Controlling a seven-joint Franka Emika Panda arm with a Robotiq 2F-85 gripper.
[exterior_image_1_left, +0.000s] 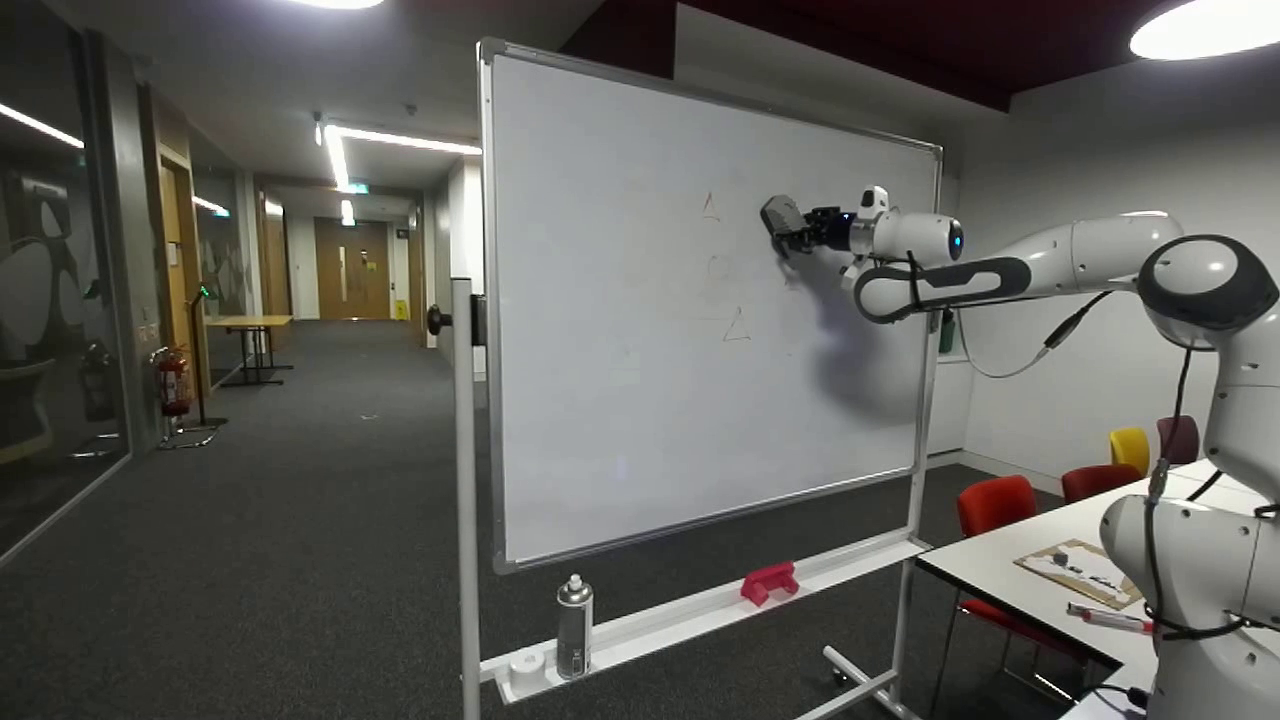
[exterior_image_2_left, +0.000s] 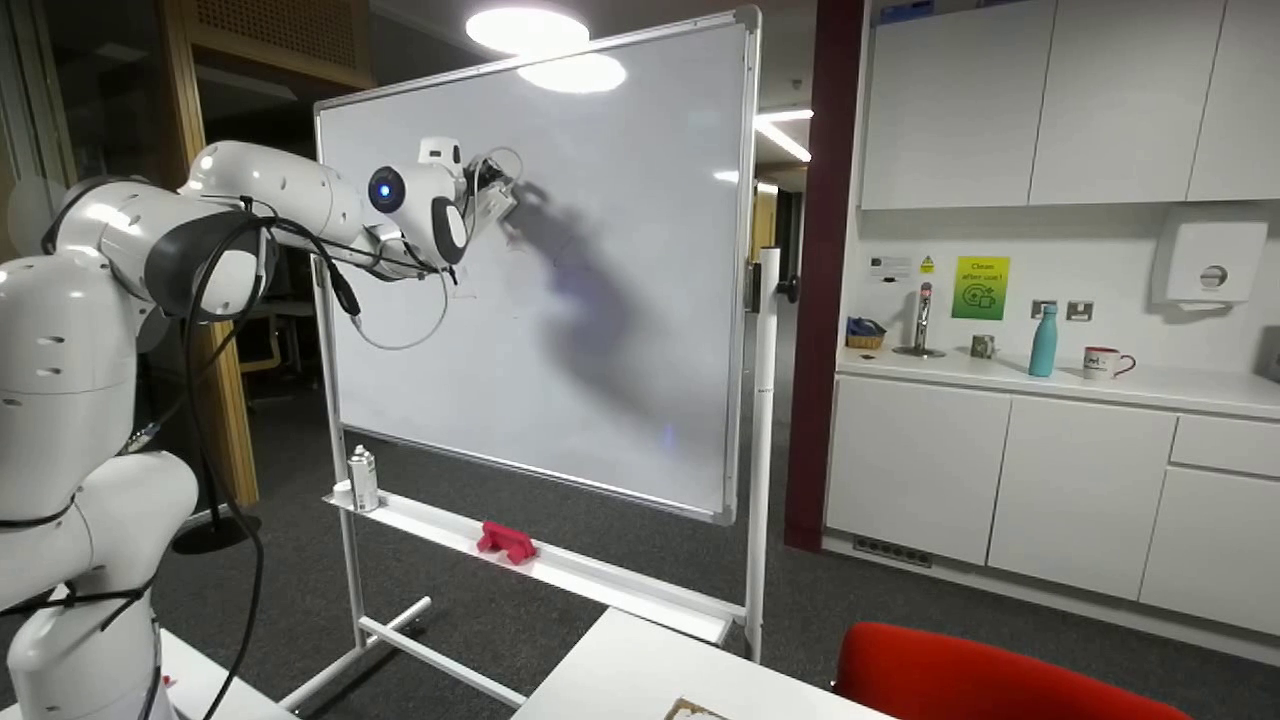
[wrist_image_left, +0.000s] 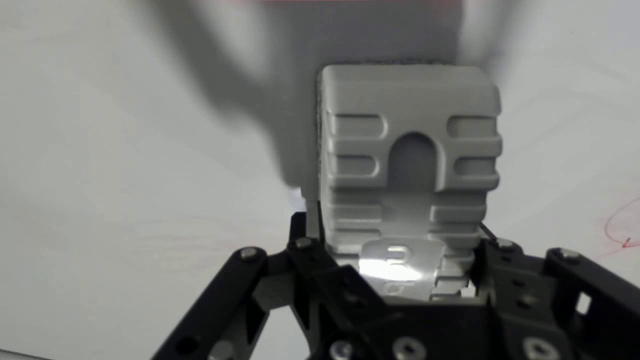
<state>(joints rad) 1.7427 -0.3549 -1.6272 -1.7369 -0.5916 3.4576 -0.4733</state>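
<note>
My gripper (wrist_image_left: 397, 232) is shut on a grey block eraser (wrist_image_left: 415, 100), with a finger on each side of its lower part. The eraser also shows in both exterior views (exterior_image_1_left: 783, 217) (exterior_image_2_left: 495, 208). It is held at the upper part of a white whiteboard (exterior_image_1_left: 640, 440). Its far end appears to be against the board surface (wrist_image_left: 125, 150), though full contact cannot be told. Thin red triangles (exterior_image_1_left: 737, 326) (exterior_image_1_left: 710, 208) and faint smudges are on the board. A red curved mark (wrist_image_left: 625, 230) lies right of the eraser in the wrist view.
The board's lower tray (exterior_image_1_left: 680, 622) holds a spray can (exterior_image_1_left: 574, 628), a white roll (exterior_image_1_left: 527, 668) and a red holder (exterior_image_1_left: 769, 583). A white table (exterior_image_1_left: 985, 565) with a marker (exterior_image_1_left: 1110, 619) and red chairs (exterior_image_1_left: 997, 505) stand near. A counter (exterior_image_2_left: 960, 370) carries a teal bottle (exterior_image_2_left: 1043, 343).
</note>
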